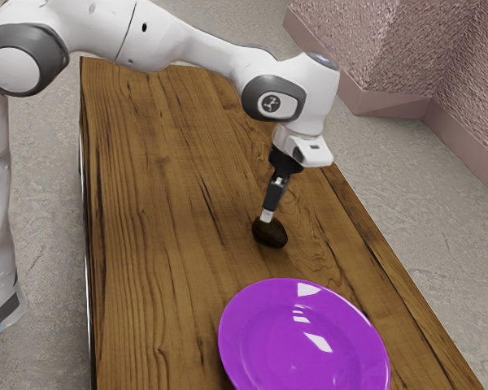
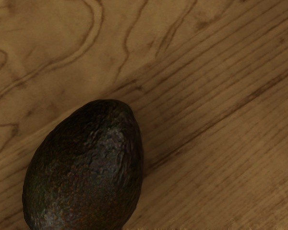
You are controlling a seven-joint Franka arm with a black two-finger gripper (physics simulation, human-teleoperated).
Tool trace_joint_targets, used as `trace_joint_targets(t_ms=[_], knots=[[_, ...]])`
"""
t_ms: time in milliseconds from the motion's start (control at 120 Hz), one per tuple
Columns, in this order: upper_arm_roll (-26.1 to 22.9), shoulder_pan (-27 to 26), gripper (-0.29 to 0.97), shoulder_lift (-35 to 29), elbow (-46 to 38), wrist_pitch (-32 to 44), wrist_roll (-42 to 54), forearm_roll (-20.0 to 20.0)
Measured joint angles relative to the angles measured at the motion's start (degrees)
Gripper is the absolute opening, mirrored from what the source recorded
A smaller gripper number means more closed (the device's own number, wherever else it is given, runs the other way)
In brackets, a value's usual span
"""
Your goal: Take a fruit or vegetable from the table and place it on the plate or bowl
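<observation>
A glossy purple plate (image 1: 303, 337) lies flat on the near end of a long wooden worktop (image 1: 163, 203), close to the exterior view's lower edge. Just beyond the plate, apart from its rim, a dark, rough-skinned avocado (image 1: 270, 233) rests on its side on the bare wood. The black tool (image 1: 266, 216) hangs directly over the avocado, pointing down, with its pale tip at the fruit's top. From this side angle I cannot tell whether the tool is wide or narrow.

The wrist view looks down on the avocado (image 2: 84, 167) lying on the wood grain just under the tool. The white arm (image 1: 195, 41) reaches in from the exterior view's upper left. Farther back are a grey floor (image 1: 439, 195) and a pink wall (image 1: 390, 41).
</observation>
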Motion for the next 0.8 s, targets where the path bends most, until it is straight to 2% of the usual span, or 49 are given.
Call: trace_joint_targets(t_ms=[800], knots=[[-0.1, 0.8, 0.68, 1.7, -4.1, 3.5, -0.2, -0.2]])
